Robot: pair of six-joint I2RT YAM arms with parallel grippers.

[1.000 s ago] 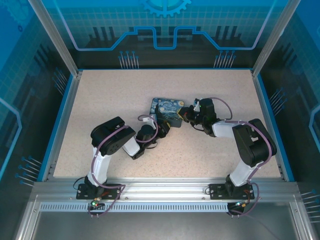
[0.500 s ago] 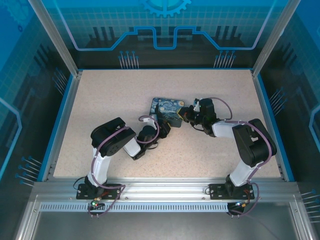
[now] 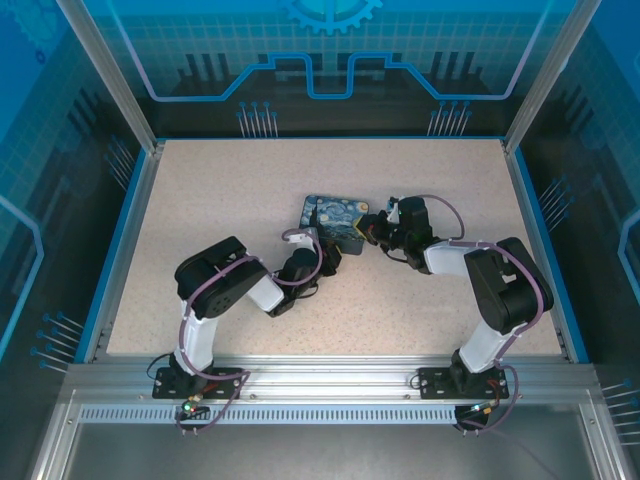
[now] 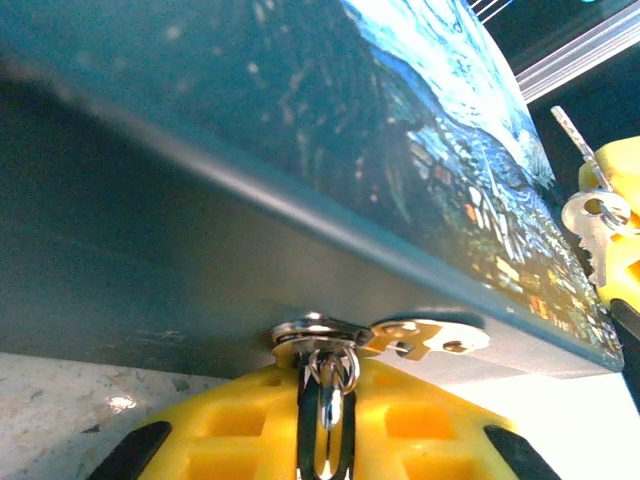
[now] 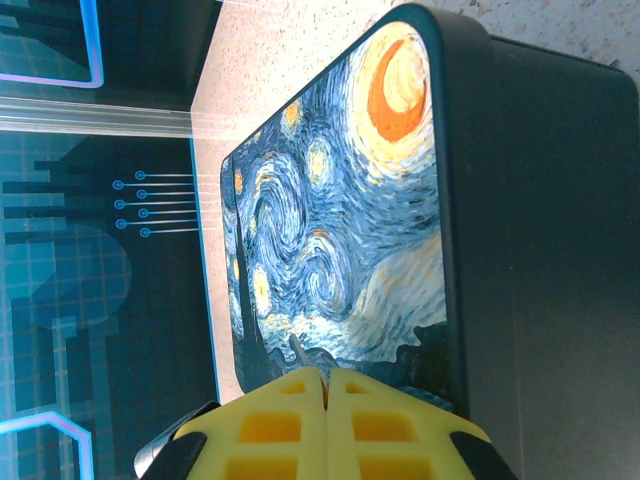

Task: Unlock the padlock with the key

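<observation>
Blue painted box (image 3: pixel 335 220) with a swirling starry picture on its lid lies at the centre of the speckled table (image 3: pixel 230 190) in the top view. An arm closes on it from each side. The left gripper (image 3: pixel 326 258) sits against the box's lower edge and the right gripper (image 3: pixel 374 228) just off its right edge.

In the left wrist view the box's dark side wall (image 4: pixel 200 250) fills the upper left and middle of the frame, blocking everything behind it. A silver hasp (image 4: pixel 425 335) juts from under the wall at lower centre. Below it the left gripper (image 4: pixel 325 400) has its yellow pads drawn close around the padlock (image 4: pixel 326 375). Shiny metal loops show in the narrow slot between the pads, and the padlock's body is hidden there. At the right edge of the frame a yellow finger (image 4: pixel 615 165) of the other arm carries the key (image 4: pixel 572 132), its toothed blade pointing to the upper left above the lid.

In the right wrist view the right gripper (image 5: pixel 322 385) at bottom centre has its yellow pads pressed together. The key (image 5: pixel 297 350) pokes out of the seam between them as a thin dark sliver lying over the lower edge of the painted lid (image 5: pixel 330 230). The box's black side (image 5: pixel 540 250) fills the right half, with bare table (image 5: pixel 300 60) at the top.
</observation>
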